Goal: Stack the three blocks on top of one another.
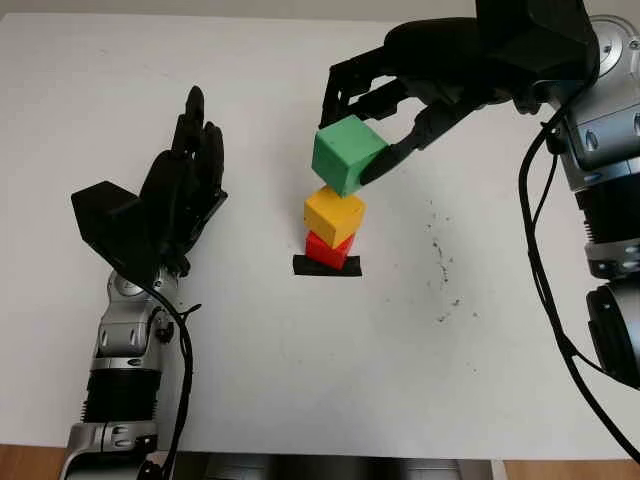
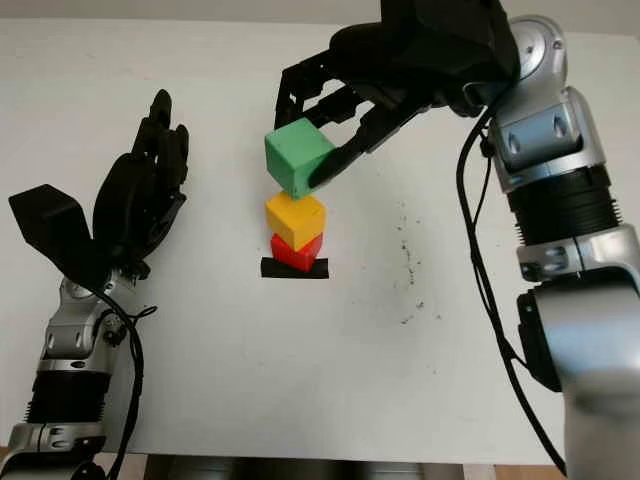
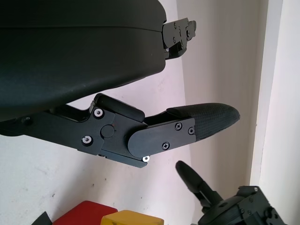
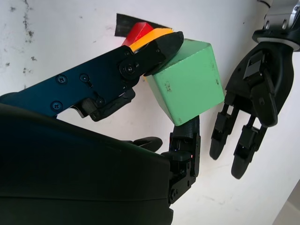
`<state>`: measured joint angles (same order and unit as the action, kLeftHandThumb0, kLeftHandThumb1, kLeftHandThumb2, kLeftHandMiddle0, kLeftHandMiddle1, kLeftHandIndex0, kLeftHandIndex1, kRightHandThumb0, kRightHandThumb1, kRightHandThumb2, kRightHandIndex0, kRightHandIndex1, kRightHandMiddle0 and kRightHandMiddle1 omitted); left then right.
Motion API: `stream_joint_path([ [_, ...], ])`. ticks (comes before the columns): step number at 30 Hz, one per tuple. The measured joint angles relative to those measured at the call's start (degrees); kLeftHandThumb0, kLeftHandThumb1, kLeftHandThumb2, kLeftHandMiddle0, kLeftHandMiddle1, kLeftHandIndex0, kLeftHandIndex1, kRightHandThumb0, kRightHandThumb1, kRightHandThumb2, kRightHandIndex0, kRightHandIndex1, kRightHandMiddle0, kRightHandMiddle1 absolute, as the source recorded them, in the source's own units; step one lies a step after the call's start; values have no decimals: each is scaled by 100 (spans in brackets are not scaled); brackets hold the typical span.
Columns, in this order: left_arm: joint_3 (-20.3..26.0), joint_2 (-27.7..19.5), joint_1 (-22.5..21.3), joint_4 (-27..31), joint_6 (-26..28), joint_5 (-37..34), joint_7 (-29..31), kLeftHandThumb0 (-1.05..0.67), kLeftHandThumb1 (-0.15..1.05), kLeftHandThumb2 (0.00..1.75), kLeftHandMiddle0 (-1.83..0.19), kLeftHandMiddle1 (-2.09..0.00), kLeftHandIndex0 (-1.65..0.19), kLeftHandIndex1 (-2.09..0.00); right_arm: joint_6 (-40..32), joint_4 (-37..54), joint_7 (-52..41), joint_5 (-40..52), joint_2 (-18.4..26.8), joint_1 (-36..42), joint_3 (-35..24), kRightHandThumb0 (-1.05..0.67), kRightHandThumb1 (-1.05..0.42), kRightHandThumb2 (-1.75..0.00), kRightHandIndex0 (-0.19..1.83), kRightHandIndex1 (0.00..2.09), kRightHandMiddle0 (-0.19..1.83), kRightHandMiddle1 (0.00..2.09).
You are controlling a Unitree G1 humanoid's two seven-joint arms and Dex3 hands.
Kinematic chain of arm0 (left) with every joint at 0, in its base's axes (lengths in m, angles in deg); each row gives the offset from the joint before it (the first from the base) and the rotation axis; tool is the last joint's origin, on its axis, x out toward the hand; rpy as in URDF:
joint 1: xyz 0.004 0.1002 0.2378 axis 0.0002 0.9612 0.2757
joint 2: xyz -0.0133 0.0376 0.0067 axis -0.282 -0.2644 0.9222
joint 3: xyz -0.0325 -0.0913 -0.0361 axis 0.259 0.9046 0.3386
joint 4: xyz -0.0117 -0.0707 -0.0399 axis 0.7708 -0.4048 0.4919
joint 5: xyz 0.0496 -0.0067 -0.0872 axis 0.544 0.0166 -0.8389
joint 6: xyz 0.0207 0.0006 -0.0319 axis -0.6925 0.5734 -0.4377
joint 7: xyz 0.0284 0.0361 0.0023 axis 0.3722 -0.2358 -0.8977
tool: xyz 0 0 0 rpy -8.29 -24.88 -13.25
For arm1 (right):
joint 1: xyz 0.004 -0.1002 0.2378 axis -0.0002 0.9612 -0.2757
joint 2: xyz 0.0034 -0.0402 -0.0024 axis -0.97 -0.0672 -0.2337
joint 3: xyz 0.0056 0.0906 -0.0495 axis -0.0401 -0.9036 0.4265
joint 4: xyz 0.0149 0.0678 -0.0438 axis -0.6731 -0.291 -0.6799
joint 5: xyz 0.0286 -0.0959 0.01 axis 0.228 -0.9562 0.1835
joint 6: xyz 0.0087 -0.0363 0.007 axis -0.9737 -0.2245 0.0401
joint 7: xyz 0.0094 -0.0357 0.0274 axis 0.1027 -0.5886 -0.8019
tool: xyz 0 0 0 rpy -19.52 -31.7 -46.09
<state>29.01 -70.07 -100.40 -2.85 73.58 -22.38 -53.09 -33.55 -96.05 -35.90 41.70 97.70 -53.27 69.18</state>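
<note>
A: Where are the blocks?

B: The green block [image 1: 347, 154] is pinched in the right robot hand [image 1: 400, 110], tilted and held just above the yellow block [image 1: 335, 213]. I can't tell whether the green one touches the yellow one or hangs clear of it. The yellow block sits on the red block [image 1: 329, 249], and the red one stands on a strip of black tape [image 1: 326, 266] on the white surface [image 1: 300, 370].

A: Anything around the stack that gets in the way?

B: Nothing crowds it. There are a few dark specks [image 1: 440, 262] on the surface to the right of the tape, well apart from the blocks.

A: How is the right robot hand gripping?

B: It reaches in from the upper right, its fingers [image 4: 159, 47] clamped on opposite sides of the green block, the thumb on its right side face and the fingers on its far side.

A: And the other one?

B: The left robot hand [image 1: 185, 185] is open and holds nothing, upright to the left of the stack, apart from it.
</note>
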Motion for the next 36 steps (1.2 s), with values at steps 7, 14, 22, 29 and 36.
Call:
stream_joint_path([
  [7, 0, 0, 0, 0, 0, -23, 4, -81, 105, 62, 19, -4, 19, -5, 77, -114, -26, 43, -111, 52, 0, -50, -95, -5, 38, 3, 37, 163],
  [14, 1, 0, 0, 0, -4, -27, 7, -81, 105, 62, 19, -5, 19, -5, 40, -112, -6, 45, -209, 197, 0, -49, -96, -6, 36, 2, 34, 165],
  [22, 1, 0, 31, 10, -6, -32, 7, -81, 105, 61, 19, -5, 18, -5, 170, -172, -13, 46, -226, 248, 0, -49, -96, -5, 36, 2, 34, 166],
  [29, 0, 0, 51, 85, -3, -32, 6, -80, 105, 63, 19, -4, 19, -5, 96, -169, -11, 25, -226, 249, 1, -47, -96, -5, 36, 2, 32, 166],
  [36, 0, -2, 64, 91, 6, -28, 2, -80, 105, 62, 18, -5, 18, -5, 172, -184, -23, 22, -225, 249, 1, -47, -96, -5, 37, 2, 33, 168],
])
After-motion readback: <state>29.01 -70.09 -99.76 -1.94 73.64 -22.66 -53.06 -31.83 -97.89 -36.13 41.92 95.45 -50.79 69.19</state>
